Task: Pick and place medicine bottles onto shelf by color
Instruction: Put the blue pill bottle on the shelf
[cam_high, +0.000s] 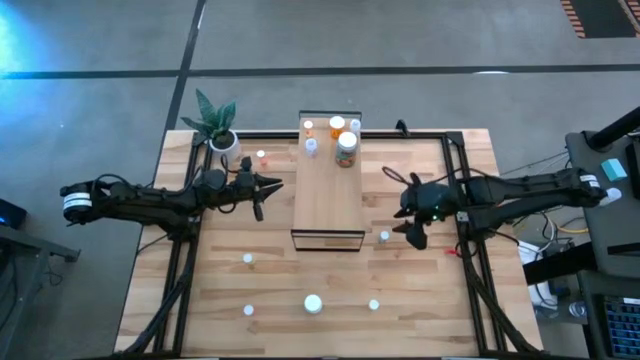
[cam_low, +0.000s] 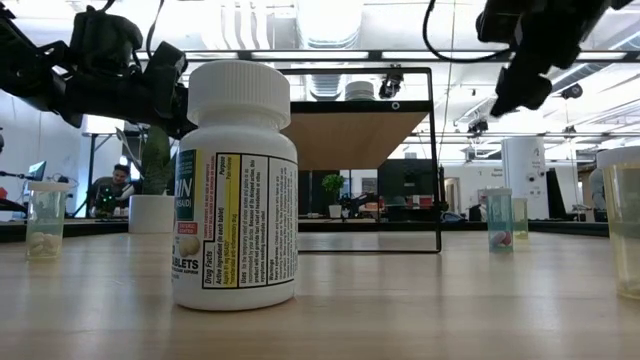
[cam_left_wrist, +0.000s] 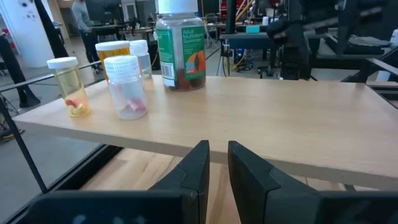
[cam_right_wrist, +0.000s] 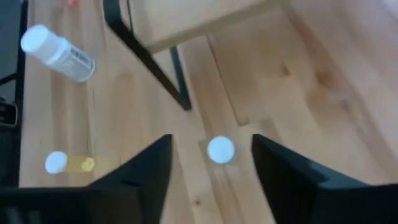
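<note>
Hovering with the right tool (cam_right_wrist: 211, 168) spread wide over a small white-capped bottle (cam_right_wrist: 220, 150) on the table (cam_high: 420, 290), just off the shelf (cam_high: 328, 205) corner.
Judged mid-pick: next, lowered straight and closed; left tool (cam_left_wrist: 217, 163) nearly together, empty, facing the shelved bottles (cam_left_wrist: 127, 84).

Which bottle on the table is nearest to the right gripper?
The small clear bottle with white cap beside the wooden shelf's front corner; the right gripper hovers there, jaws open.
</note>
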